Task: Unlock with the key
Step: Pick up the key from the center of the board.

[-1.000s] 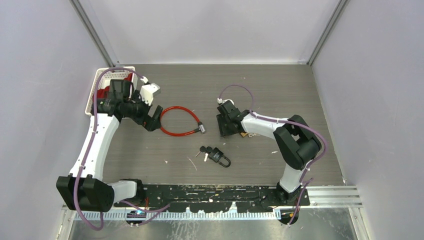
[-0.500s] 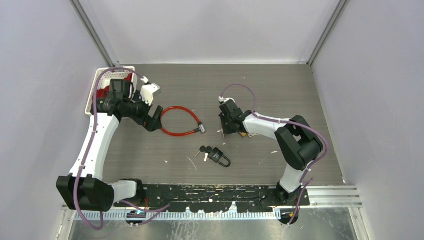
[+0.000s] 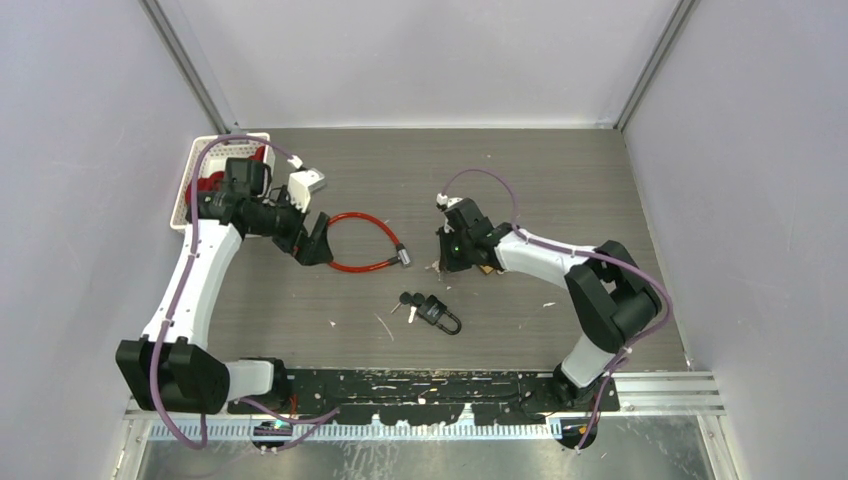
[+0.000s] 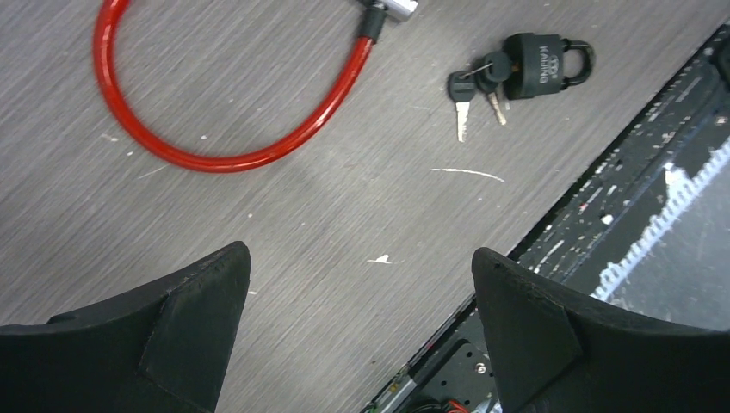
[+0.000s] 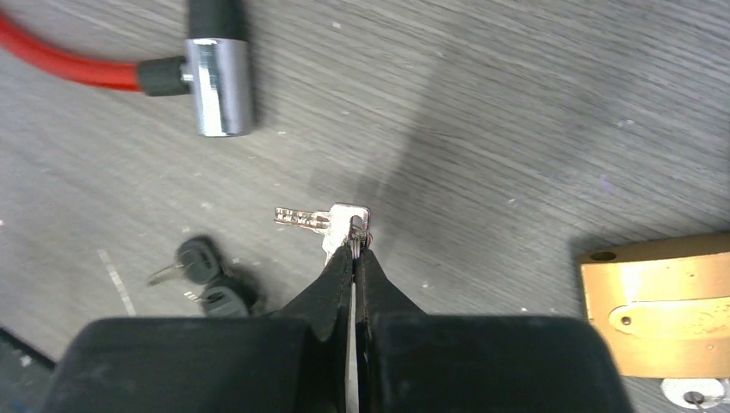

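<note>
Jaws of the right gripper (image 5: 355, 245) are pinched on the head of a silver key (image 5: 323, 219), held low over the table (image 3: 560, 180) between the red cable lock (image 5: 211, 73) and the brass padlock (image 5: 658, 314). The elbow is swung further right than a second ago. The left gripper (image 4: 357, 292) is spread wide and has shifted slightly toward the cable.

One black padlock (image 4: 538, 69), one brass padlock (image 5: 663, 301), one red cable lock (image 4: 215, 162), at least four keys (image 4: 462, 90), one basket (image 3: 205, 140).

A small silver key (image 5: 310, 218) sits pinched by its head in the right gripper (image 5: 355, 248), blade level, near the middle of the desk (image 5: 516, 129). The brass padlock (image 5: 663, 310) lies flat just beside it (only partly in frame).
</note>
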{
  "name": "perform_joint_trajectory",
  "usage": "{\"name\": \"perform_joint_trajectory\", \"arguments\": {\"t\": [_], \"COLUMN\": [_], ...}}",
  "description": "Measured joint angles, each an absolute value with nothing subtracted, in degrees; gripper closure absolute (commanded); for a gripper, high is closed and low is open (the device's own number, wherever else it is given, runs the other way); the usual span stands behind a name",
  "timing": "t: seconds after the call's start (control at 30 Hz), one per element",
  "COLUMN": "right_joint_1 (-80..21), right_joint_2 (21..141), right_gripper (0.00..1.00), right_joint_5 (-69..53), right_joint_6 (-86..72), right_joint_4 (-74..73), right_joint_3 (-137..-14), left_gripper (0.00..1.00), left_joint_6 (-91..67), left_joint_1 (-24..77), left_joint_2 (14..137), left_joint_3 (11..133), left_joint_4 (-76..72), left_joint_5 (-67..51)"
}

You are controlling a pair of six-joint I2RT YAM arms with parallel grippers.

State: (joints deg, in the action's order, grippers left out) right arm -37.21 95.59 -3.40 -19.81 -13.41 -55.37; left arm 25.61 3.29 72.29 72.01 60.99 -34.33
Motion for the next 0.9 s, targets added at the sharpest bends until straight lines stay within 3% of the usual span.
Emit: {"name": "perform_joint_trajectory", "arguments": {"t": [0.43, 0.53, 0.7, 0.9], "right_joint_1": [-37.4, -39.1, -44.6, -50.5], "right_joint_2": [84.6, 82.3, 80.1, 79.9], "right_gripper": [0.99, 0.99, 0.99, 0.99], "right_joint_5": [-15.0, -15.3, -13.6, -9.5], "right_joint_6": [-26.3, -27.6, -28.3, -28.6], "right_joint_4": [-9.4, -8.6, -8.2, -8.5], "right_joint_3": [-54.7, -54.7, -54.9, -57.1], "left_gripper": [0.02, 0.09, 0.30, 0.40], "left_joint_6": [13.7, 8.5, 1.3, -1.8], "left_joint_1": [5.9, 8.8, 10.8, 11.0], "left_joint_2": [76.4, 79.5, 86.3, 87.9], "left_joint_3": [68.2, 67.2, 67.1, 67.1], "left_joint_4": [55.2, 52.5, 49.5, 48.2], "left_joint_5": [-49.8, -52.8, -59.8, -65.4]}}
